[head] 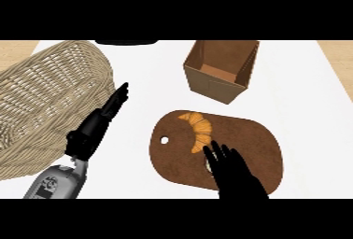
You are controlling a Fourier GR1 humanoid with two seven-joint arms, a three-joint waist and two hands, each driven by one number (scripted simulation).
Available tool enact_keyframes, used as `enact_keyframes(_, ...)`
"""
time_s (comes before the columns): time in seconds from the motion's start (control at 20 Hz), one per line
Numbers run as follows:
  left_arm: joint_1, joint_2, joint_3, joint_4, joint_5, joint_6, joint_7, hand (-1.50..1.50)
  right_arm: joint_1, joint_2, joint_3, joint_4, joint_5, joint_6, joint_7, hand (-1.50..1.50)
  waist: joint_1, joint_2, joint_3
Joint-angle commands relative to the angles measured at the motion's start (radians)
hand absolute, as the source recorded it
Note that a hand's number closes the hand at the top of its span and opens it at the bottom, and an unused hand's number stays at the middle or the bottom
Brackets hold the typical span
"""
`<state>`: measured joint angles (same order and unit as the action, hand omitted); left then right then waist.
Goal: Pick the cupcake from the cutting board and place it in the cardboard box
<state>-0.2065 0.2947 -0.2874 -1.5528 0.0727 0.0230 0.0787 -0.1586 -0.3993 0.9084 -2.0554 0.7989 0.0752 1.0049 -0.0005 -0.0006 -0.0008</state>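
I saw the brown cutting board [244,135] lying on the white counter [303,107], and I took it as my landmark. My right hand [234,175] hung over the board's near half, coming in from the lower edge with its fingers stretched out straight and slightly spread, clasping nothing. Under its left side, only a pale sliver of the cupcake [208,165] showed, sitting on the board; the hand covered the rest, so I could not tell whether the fingers touched it. A croissant [198,130] lay on the board's far left part, just beyond my fingertips, with the board's small hole to its left.

The cardboard box [221,70] stood beyond the board, apart from it, its open top facing up. Well to the left of the board sat a large wicker basket [48,93]. My left hand [96,126] was between basket and board, off the board, fingers straight and pointing away from me, released and holding nothing.
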Motion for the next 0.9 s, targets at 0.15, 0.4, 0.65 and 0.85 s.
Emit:
enact_keyframes(0.15, -0.037, -0.025, 0.049, 0.017, -0.020, -0.041, 0.021, 0.00, 0.011, 0.116, -0.041, 0.158, 0.033, 0.051, -0.010, -1.50, 0.000, 0.001, 0.001)
enact_keyframes(0.4, 0.033, -0.057, 0.069, 0.007, -0.056, -0.068, -0.023, 0.00, 0.066, 0.130, -0.076, 0.187, 0.099, 0.021, -0.118, -1.50, 0.001, 0.000, 0.001)
enact_keyframes(0.65, 0.036, -0.071, 0.085, -0.015, -0.084, -0.093, -0.016, 0.00, 0.073, 0.167, -0.103, 0.239, 0.148, 0.025, -0.184, -1.50, 0.001, 0.000, 0.001)
enact_keyframes(0.85, 0.069, -0.061, 0.124, 0.003, -0.065, -0.135, -0.037, 0.00, 0.123, 0.115, -0.150, 0.202, 0.132, 0.049, -0.237, -1.50, 0.001, 0.000, 0.001)
